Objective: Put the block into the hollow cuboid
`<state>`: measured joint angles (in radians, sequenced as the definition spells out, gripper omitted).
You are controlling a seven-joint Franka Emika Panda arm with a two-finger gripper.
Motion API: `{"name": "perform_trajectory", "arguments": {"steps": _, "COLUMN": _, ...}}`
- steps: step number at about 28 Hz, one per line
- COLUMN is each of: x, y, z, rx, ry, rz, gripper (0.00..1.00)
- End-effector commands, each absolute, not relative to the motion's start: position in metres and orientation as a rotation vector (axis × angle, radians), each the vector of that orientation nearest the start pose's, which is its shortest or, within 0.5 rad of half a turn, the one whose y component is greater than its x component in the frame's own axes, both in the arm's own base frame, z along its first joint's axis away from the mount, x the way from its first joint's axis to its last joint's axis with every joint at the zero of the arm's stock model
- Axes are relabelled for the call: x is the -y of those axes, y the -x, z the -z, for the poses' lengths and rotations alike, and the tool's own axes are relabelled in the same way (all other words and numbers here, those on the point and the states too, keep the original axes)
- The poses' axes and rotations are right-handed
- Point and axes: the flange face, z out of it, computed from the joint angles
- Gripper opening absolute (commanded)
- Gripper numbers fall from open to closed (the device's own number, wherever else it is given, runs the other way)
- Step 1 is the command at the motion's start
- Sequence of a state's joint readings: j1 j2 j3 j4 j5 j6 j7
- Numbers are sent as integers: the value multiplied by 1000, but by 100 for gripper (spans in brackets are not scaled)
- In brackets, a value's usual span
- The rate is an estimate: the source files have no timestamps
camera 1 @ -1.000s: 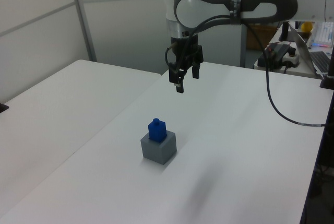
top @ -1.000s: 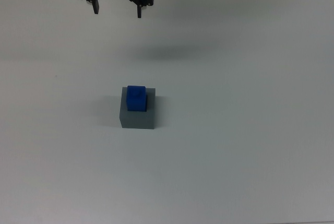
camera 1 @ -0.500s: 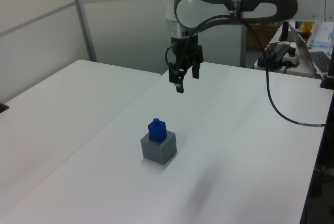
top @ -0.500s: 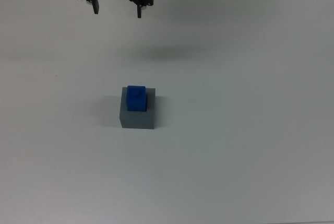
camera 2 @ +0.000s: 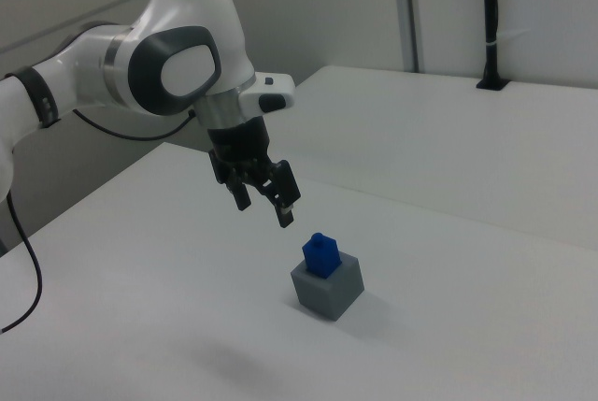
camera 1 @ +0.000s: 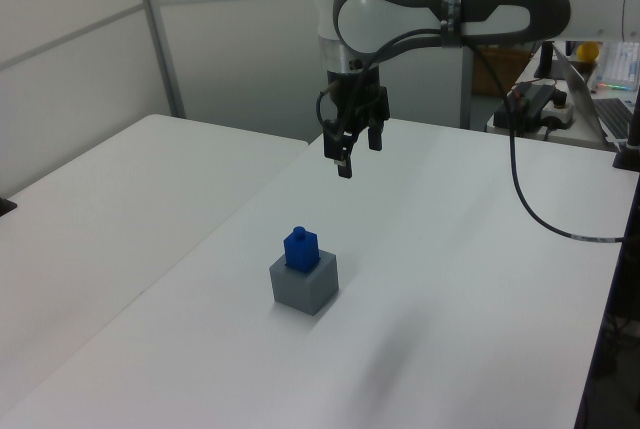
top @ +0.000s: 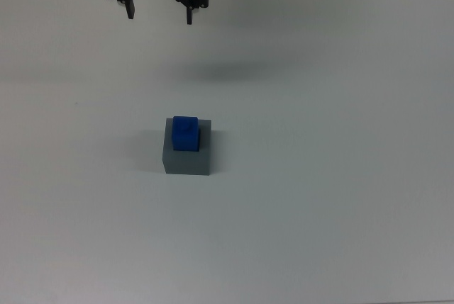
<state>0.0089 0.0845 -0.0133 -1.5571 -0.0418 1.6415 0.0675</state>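
Block [top: 185,133] sits upright in the recess of the grey hollow cuboid [top: 188,160] on the desk [top: 340,198], while the gripper [top: 159,15] hangs well apart above, fingers spread wide and empty; a low return pass could knock both askew.

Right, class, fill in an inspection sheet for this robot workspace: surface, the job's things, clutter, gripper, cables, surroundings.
Surface: white table, bare apart from the job's things.
Job's things: blue block sits upright in the top recess of the grey hollow cuboid, its upper part standing proud.
Clutter: nothing seen on the table.
Gripper: gripper open, holding nothing, hanging in the air above the table, apart from the block.
Cables: black cable hangs from the arm in the left view; it also shows at the right view's left.
Surroundings: second white table alongside; pale wall panels behind.
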Motion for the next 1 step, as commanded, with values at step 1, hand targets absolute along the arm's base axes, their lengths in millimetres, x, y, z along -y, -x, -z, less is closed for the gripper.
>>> {"name": "perform_trajectory", "arguments": {"steps": 1, "x": 8, "y": -578, "z": -592, "rx": -92, "ry": 3183, "rz": 29, "gripper": 100}}
